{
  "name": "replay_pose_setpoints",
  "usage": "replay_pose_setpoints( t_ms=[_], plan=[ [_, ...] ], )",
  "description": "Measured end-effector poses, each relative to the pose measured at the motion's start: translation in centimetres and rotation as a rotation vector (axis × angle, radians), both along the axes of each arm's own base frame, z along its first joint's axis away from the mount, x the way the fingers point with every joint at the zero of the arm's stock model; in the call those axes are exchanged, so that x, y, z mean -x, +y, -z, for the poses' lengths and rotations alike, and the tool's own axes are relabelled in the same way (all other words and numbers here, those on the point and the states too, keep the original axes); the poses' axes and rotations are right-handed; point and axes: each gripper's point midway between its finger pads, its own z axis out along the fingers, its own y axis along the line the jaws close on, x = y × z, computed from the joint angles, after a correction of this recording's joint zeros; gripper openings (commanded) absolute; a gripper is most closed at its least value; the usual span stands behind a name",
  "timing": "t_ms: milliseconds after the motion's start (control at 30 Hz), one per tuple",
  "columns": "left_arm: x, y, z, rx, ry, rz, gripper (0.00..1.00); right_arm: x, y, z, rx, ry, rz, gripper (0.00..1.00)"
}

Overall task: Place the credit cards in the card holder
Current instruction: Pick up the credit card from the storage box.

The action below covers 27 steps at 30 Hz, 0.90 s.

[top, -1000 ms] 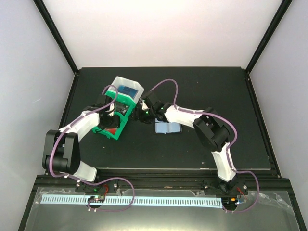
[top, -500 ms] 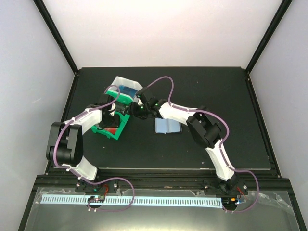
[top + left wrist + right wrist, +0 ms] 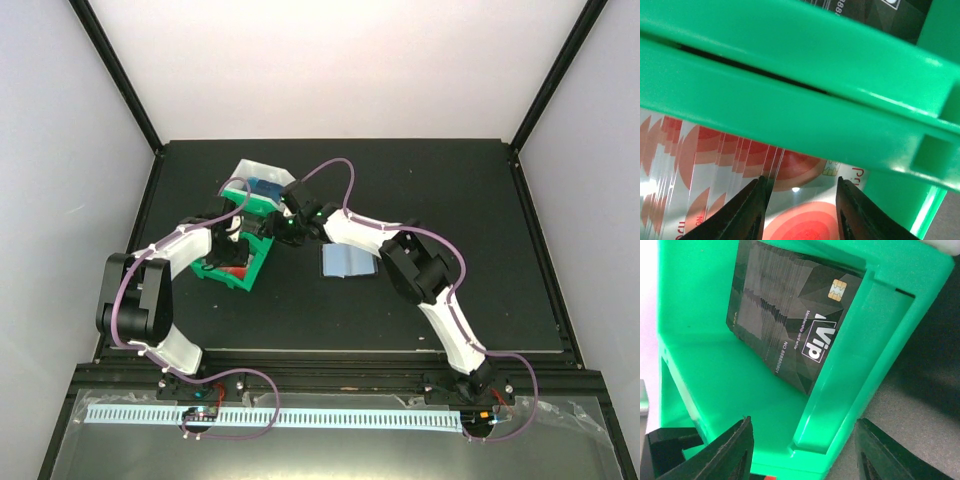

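Left wrist view: the left hand (image 3: 800,192) has its fingers spread, a gap open between them. They straddle the front of a stack of red cards (image 3: 705,150) standing in the green tray (image 3: 790,100). One finger sits at the stack's fanned edges, the other in front of the foremost card's face. No pinch shows.

The right hand (image 3: 804,435) hangs over the same tray, fingers wide apart and holding nothing. Black cards (image 3: 790,325) stand packed in a slot ahead of it.

The card holder (image 3: 348,262) lies open, blue side up, on the table (image 3: 450,200) just right of the tray. A white tray (image 3: 262,172) touches the green tray's far end.

The cards look thin, stiff, light and slick, and they are tightly stacked, so several may lift together. The best hold is probably the free top edge of the front card alone, pinched across its faces. The holder looks soft and light, so it may slide when a card is pushed into a pocket.
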Motion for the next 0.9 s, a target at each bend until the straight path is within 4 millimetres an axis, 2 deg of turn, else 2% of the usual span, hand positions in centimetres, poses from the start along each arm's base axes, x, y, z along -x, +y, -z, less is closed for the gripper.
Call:
replay_pose_setpoints(
  t_ms=[333,633,900],
  plan=[
    [0.2,-2.2,-0.9,0.144,0.019,0.019,0.36,-0.5,-0.6,1.2,0.018,0.023,0.018,0.46],
    [0.7,-4.1,-1.7,0.278,0.044,-0.005,0.35,-1.0,-1.0,1.6,0.007,0.052,0.057,0.44],
    [1.0,-6.4,-2.7,0.443,0.085,-0.058,0.32,-0.4,-1.2,2.7,-0.005,0.101,0.079,0.43]
  ],
)
